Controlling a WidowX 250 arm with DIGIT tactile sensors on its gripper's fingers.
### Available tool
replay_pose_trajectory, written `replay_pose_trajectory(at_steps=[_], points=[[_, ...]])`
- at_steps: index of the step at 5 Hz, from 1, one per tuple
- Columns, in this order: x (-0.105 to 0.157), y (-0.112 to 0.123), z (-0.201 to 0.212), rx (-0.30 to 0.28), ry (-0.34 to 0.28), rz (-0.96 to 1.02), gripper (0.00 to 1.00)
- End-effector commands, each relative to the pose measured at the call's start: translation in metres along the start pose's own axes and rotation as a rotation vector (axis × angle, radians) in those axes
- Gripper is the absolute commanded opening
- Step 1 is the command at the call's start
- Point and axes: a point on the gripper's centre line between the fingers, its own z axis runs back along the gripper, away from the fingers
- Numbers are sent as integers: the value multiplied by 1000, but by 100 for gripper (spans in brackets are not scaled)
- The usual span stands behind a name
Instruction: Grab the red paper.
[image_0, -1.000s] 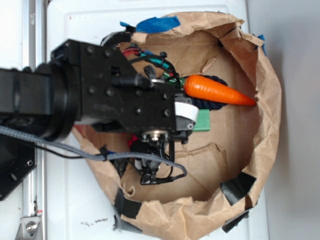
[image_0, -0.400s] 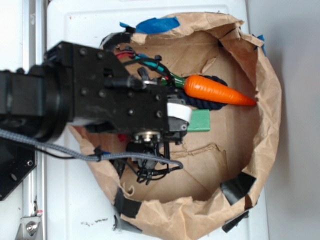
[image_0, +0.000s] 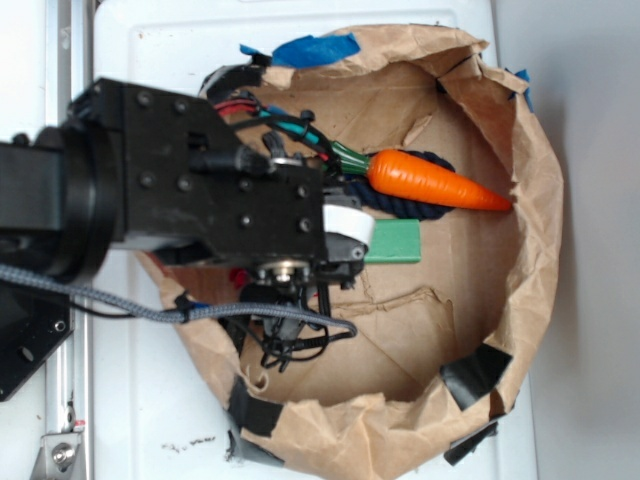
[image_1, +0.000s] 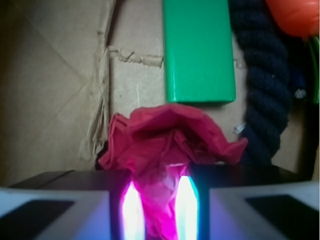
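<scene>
Red paper (image_1: 170, 145): crumpled wad, pinched in the hand (image_1: 156, 205), beside green block (image_1: 199, 50). Advice: lift straight up, firm clench; thin tissue may tear.

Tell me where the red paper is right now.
In the wrist view the red paper sits low at centre, between the gripper's fingers, just below the green block and left of the dark rope, on the brown paper floor.

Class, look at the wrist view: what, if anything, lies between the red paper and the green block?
Nothing lies between the red paper and the green block. The wrist view shows this; the arm hides it in the exterior view.
</scene>
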Motion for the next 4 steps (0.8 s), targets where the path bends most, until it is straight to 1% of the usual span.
replay_pose_trajectory(at_steps=[1, 2, 3, 4], points=[[21, 18, 96, -61, -112, 69, 0], [22, 34, 132, -82, -165, 109, 0], [18, 38, 152, -52, -198, 114, 0], [12, 32, 152, -39, -200, 105, 0]])
